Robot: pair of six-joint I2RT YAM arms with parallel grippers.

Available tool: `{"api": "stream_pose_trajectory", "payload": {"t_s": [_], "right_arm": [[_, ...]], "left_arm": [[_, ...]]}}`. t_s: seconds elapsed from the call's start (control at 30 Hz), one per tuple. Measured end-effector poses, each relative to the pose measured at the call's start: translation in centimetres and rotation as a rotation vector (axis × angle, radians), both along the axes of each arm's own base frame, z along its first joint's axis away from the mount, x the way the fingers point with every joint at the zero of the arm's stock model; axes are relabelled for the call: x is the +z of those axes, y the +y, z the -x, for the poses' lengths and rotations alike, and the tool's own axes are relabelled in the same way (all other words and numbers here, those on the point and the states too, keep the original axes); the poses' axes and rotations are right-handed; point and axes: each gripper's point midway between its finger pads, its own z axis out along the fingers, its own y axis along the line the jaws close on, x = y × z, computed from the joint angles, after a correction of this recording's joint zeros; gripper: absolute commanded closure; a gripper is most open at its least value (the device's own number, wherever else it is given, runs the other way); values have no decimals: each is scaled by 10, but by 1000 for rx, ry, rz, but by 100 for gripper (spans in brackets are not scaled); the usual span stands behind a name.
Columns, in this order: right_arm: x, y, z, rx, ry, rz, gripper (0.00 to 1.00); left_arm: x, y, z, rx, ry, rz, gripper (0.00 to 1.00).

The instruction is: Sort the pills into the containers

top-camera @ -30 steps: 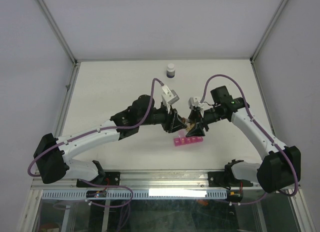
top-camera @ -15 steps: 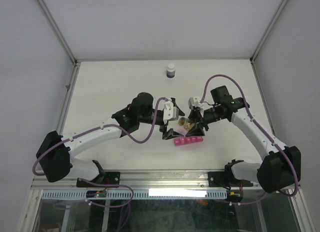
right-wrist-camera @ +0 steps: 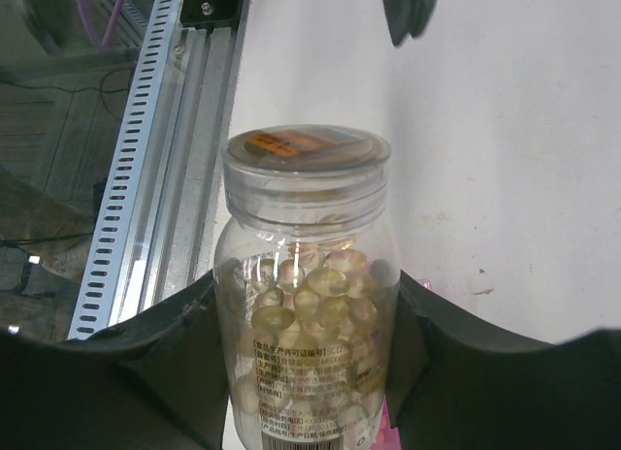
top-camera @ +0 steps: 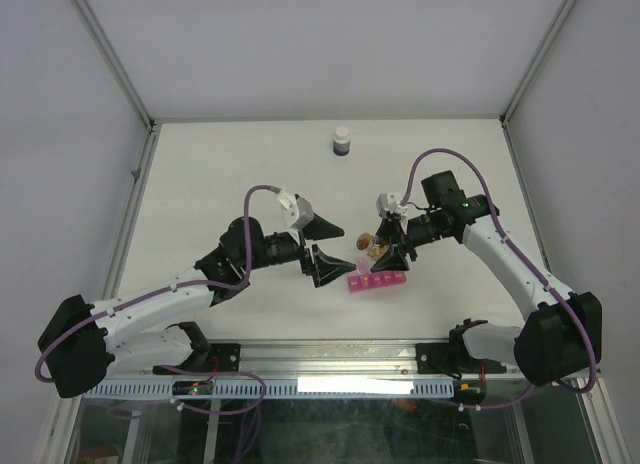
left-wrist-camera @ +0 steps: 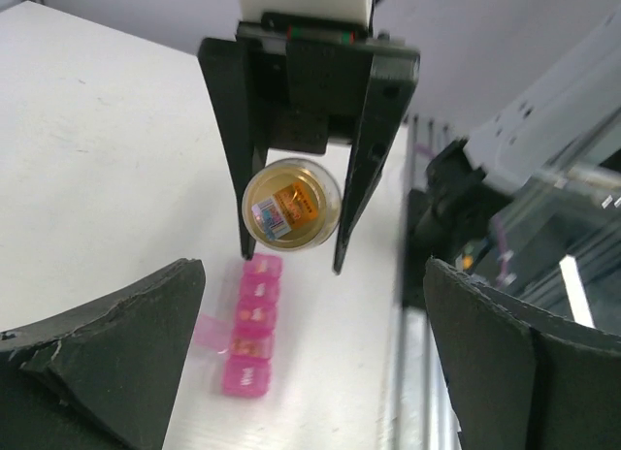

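White table [top-camera: 220, 174], right hand [left-wrist-camera: 293, 260] clenched on bottle [left-wrist-camera: 291, 200] of pills [right-wrist-camera: 310, 295] above pink organiser [left-wrist-camera: 250, 329], left hand [top-camera: 324, 245] released nearby.

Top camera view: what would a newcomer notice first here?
In the middle, the right fingers clamp a clear bottle of yellow pills close to the pink pill organiser. The left fingers stand wide open and empty just to its left. A dark white-capped bottle stands alone at the back.

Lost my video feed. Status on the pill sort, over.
Right gripper shut on clear pill bottle, pills inside, held up near pink organiser. Left gripper open, empty, apart from the bottle. Nothing between bottle and organiser.
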Motion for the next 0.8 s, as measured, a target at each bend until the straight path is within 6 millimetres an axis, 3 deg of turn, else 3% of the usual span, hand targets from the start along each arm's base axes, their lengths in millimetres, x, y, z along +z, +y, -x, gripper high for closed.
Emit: {"api": "stream_pose_trajectory", "payload": {"t_s": [0.17, 0.33, 0.53, 0.8], "right_arm": [[0, 0, 0, -1, 0, 0, 100], [0, 0, 0, -1, 0, 0, 100], [0, 0, -1, -1, -3, -2, 100], [0, 0, -1, -4, -2, 3, 100]], "left_arm": [[22, 8, 0, 81, 244, 138, 18], [24, -1, -15, 203, 449, 117, 22], [26, -23, -11, 226, 499, 58, 34], [7, -30, -20, 277, 533, -16, 41]]}}
